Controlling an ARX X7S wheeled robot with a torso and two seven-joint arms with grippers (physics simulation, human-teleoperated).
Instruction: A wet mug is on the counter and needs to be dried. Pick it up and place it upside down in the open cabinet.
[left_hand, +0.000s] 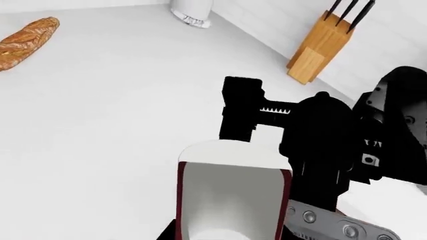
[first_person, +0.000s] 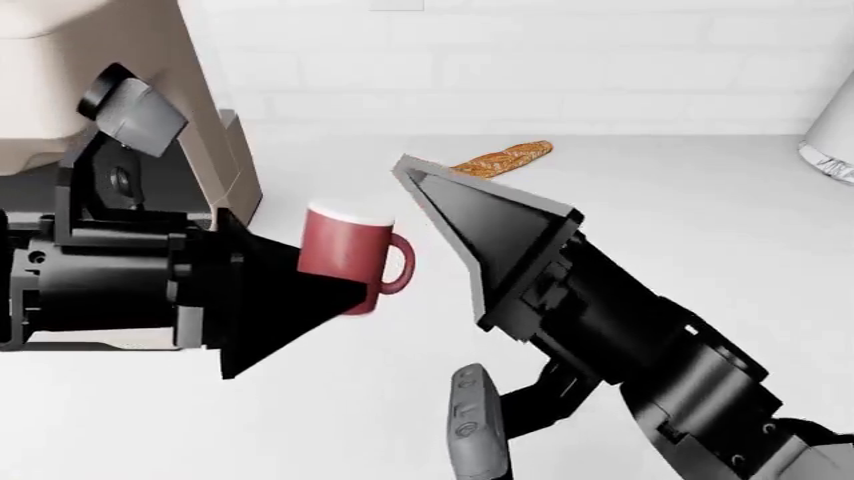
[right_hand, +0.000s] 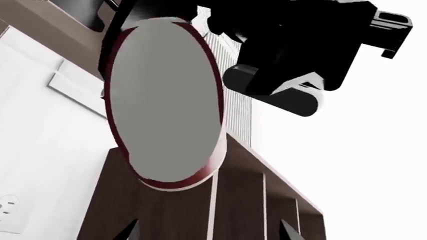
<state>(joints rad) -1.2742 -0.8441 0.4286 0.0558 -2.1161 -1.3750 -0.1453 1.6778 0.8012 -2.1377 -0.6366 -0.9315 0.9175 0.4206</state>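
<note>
The mug (first_person: 344, 250) is dark red with a white rim and inside. It is upright, with its handle toward my right arm. My left gripper (first_person: 327, 288) is shut on its side and holds it above the white counter (first_person: 667, 220). In the left wrist view the mug (left_hand: 230, 195) fills the space between the jaws. My right gripper (first_person: 447, 200) is open and empty, close beside the mug and pointing up. In the right wrist view its fingertips (right_hand: 130, 229) stand wide apart below the mug's grey underside (right_hand: 163, 105).
A golden-brown baguette (first_person: 503, 157) lies on the far counter. A beige coffee machine (first_person: 200, 130) stands behind my left arm. A wooden knife block (left_hand: 320, 47) and a white-and-silver object (left_hand: 192, 12) stand by the wall. Dark wooden cabinets (right_hand: 173, 210) are overhead.
</note>
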